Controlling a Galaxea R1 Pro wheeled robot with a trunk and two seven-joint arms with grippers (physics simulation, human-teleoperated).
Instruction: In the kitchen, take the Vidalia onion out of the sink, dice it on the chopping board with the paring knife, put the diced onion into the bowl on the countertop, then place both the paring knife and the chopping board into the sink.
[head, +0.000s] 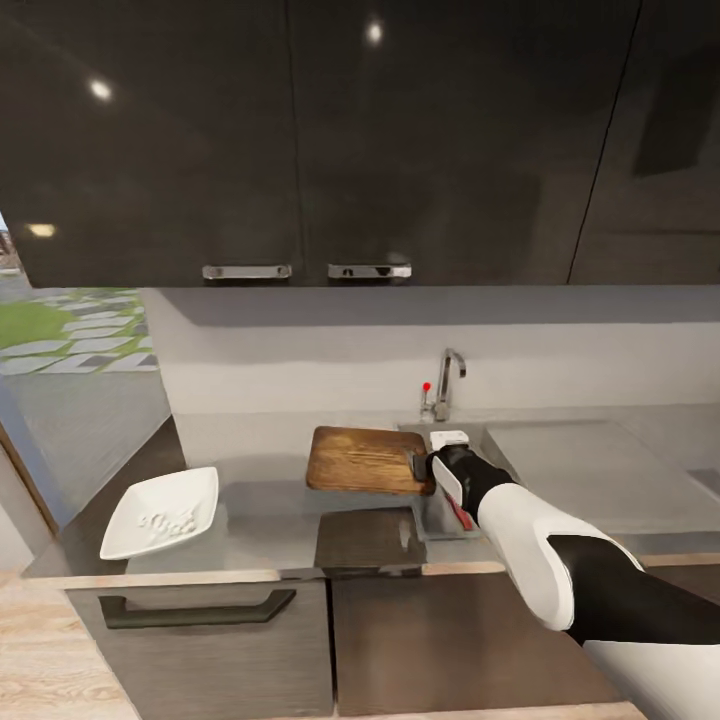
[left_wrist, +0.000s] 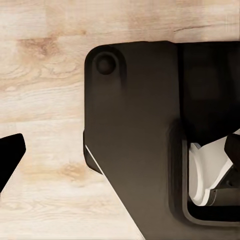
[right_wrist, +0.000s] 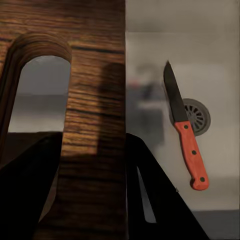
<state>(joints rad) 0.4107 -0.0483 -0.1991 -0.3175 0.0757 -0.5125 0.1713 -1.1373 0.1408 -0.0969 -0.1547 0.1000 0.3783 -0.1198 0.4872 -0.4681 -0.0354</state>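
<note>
Counter: sink (head: 520, 440) right of centre.
Knife (right_wrist: 184, 131): already in basin.
Right gripper (head: 428, 466): clamps board (head: 365, 460), likely sink-bound.
Left gripper: state unclear.

The head view is evenly lit but soft, with round ceiling-light glints on the glossy dark upper cabinets (head: 300, 140) and daylight brightening the window (head: 70, 330). A shadow band lies beneath those cabinets on the wall. The right wrist view is dim: the chopping board (right_wrist: 95, 100) is shaded, and the sink (right_wrist: 210, 65) bottom looks hazy. The left wrist view's wooden floor (left_wrist: 45, 75) is bright and slightly blurred.
</note>
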